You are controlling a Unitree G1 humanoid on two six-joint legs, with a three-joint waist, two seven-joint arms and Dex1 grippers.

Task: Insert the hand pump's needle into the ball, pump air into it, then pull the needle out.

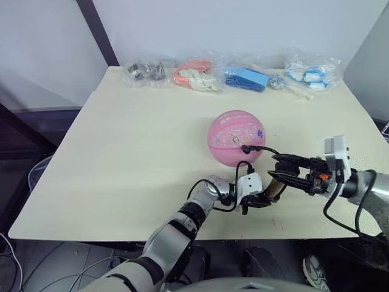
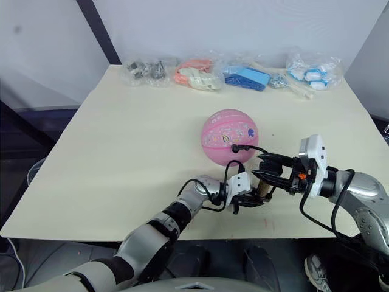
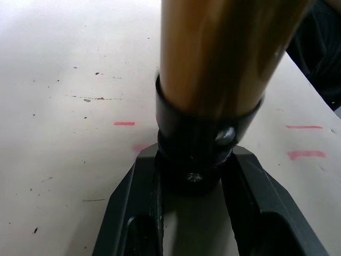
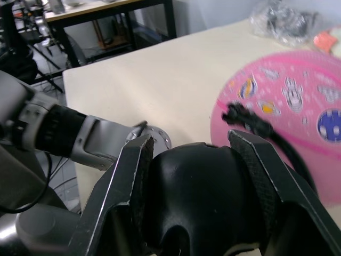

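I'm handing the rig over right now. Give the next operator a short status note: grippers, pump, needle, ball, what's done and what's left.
Left gripper: shut on the hand pump at its black end cap.
Right gripper: shut on the pump's black handle.
Ball: round, on the table; hose runs to the needle at the ball's surface.
Done: needle appears inserted.
Left: pumping, then pulling the needle out.

My head's two eyes look forward and down over the whole bench (image 1: 121,152), sharing it. Each wrist camera sits close, facing along my jaws above the bench's near edge.
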